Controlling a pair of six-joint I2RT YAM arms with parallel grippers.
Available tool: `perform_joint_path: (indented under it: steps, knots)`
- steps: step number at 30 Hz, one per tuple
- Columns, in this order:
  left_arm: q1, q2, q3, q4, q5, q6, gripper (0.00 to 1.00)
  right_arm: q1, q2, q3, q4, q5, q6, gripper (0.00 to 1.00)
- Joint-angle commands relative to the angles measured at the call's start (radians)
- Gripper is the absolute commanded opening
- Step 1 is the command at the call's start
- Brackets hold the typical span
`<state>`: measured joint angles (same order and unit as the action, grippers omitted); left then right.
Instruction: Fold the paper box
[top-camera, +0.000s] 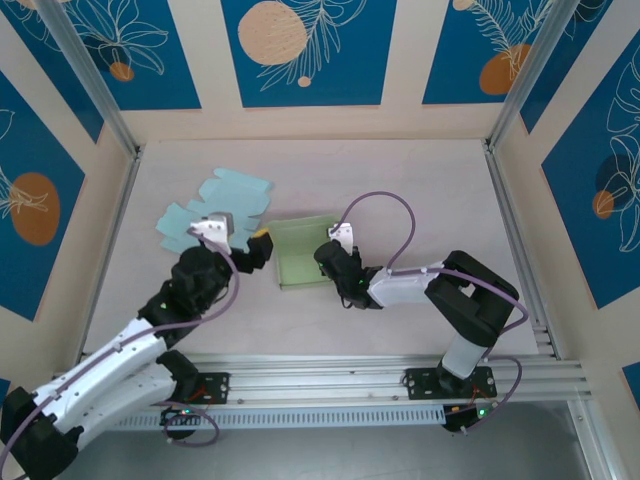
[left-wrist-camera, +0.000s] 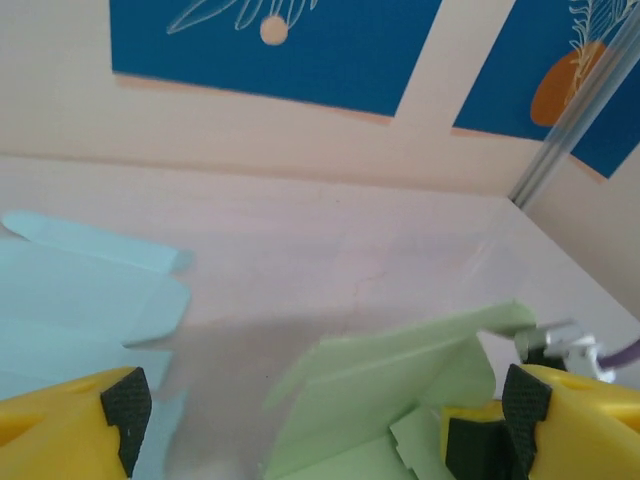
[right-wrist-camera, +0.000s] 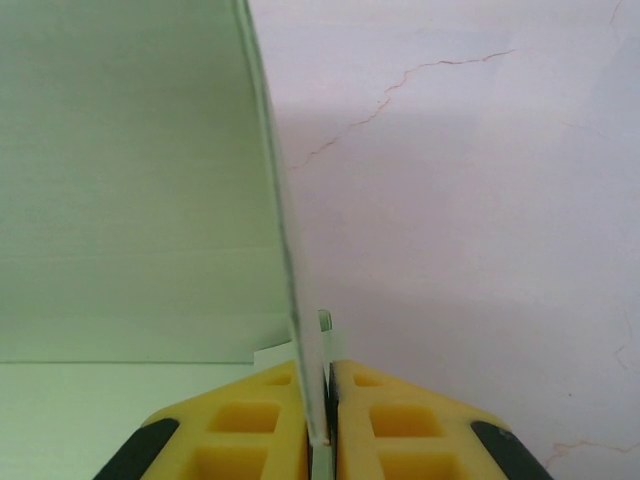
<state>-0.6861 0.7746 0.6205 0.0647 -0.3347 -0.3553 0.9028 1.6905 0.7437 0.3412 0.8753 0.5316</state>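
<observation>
Blue sheet (top-camera: 225, 195) flat on surface (top-camera: 420, 200), just L of green box (top-camera: 300, 255). L pincer (top-camera: 260, 240) apart at box's L edge. R pincer (right-wrist-camera: 320, 400) clamped on its upright R wall.

The pale tabletop (top-camera: 430, 200) is walled on 3 sides by beige boards. These carry blue panels (top-camera: 305, 50) with white leaf outlines and orange discs. 2 slanted aluminium posts (top-camera: 90, 75) rise at 11 o'clock and 1 o'clock. A flat light-blue card cut-out (top-camera: 235, 190) lies at about 10 o'clock from the tabletop's middle, its near part hidden. An aluminium rail (top-camera: 340, 375) runs along the 6 o'clock edge. In the right wrist view, a thin reddish crack (right-wrist-camera: 420, 68) crosses the surface.
</observation>
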Motion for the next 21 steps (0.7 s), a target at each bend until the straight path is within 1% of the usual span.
perform_joint_path:
  steps: [1,2,3,4,6,8,11,13,14,15,17,21]
  knots:
    - [0.027,0.067,0.214,-0.258,-0.023,0.145,0.96,0.010,-0.022,0.010,0.011,0.028,0.015,0.15]
    - [0.040,0.097,0.278,-0.325,0.025,0.188,0.99,0.012,-0.033,0.013,-0.007,0.027,0.015,0.15]
    - [0.058,0.133,0.341,-0.399,0.076,0.235,1.00,0.013,-0.047,0.016,-0.030,0.022,0.015,0.18]
    - [0.072,0.164,0.391,-0.459,0.111,0.277,1.00,0.014,-0.061,0.023,-0.058,0.015,0.017,0.22]
    - [0.100,0.223,0.486,-0.585,0.161,0.378,0.99,0.016,-0.097,0.032,-0.117,0.006,0.014,0.34]
    - [0.142,0.260,0.533,-0.649,0.200,0.431,1.00,0.015,-0.130,0.043,-0.178,-0.008,0.007,0.42]
    - [0.255,0.301,0.574,-0.692,0.422,0.456,1.00,0.016,-0.184,0.064,-0.284,-0.037,-0.001,0.52]
    - [0.305,0.336,0.601,-0.730,0.543,0.466,1.00,0.017,-0.223,0.086,-0.370,-0.046,0.002,0.57]
    - [0.316,0.356,0.617,-0.756,0.572,0.474,1.00,0.017,-0.247,0.099,-0.411,-0.059,-0.005,0.61]
    - [0.319,0.378,0.635,-0.785,0.578,0.480,1.00,0.017,-0.273,0.115,-0.454,-0.066,-0.009,0.63]
    - [0.321,0.416,0.660,-0.838,0.605,0.507,0.98,0.018,-0.323,0.143,-0.538,-0.086,-0.029,0.66]
    - [0.320,0.481,0.663,-0.874,0.683,0.517,0.91,0.012,-0.397,0.214,-0.686,-0.135,-0.088,0.66]
